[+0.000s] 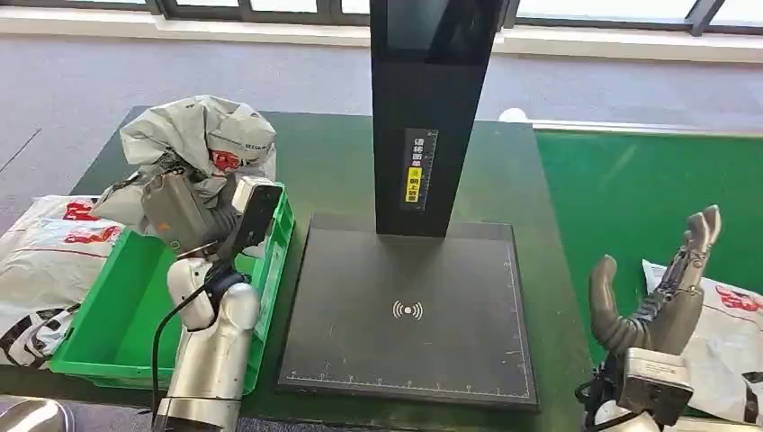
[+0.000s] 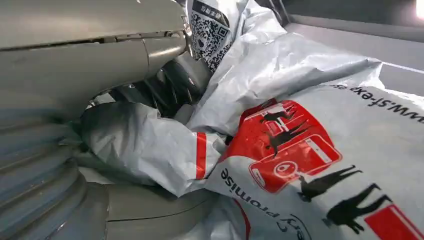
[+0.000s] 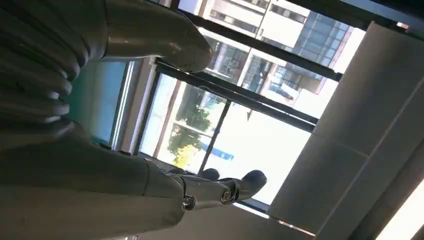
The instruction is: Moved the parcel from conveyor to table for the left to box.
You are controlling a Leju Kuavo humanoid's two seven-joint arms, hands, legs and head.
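In the head view the left hand (image 1: 184,209) sits in the left middle of the frame, over the far end of the green bin (image 1: 108,315), and it grips a crumpled grey parcel (image 1: 202,135). The parcel is bunched up above and behind the hand, in the upper left of the frame, over the bin's far rim and the dark green table (image 1: 328,162). It is too crushed to show a clear long axis; the bulk rises upward and away from the hand. The left wrist view shows its grey plastic wrapped around the dark fingers (image 2: 175,87), with a red printed panel and a square code label facing the camera.

The right hand (image 1: 661,292) stands in the lower right of the frame, palm up and empty, fingers spread upward. Just behind it a second white bag (image 1: 733,333) lies on the bright green belt (image 1: 630,180). A black scanner stand (image 1: 409,306) fills the centre. More bags (image 1: 45,256) lie at the left edge.
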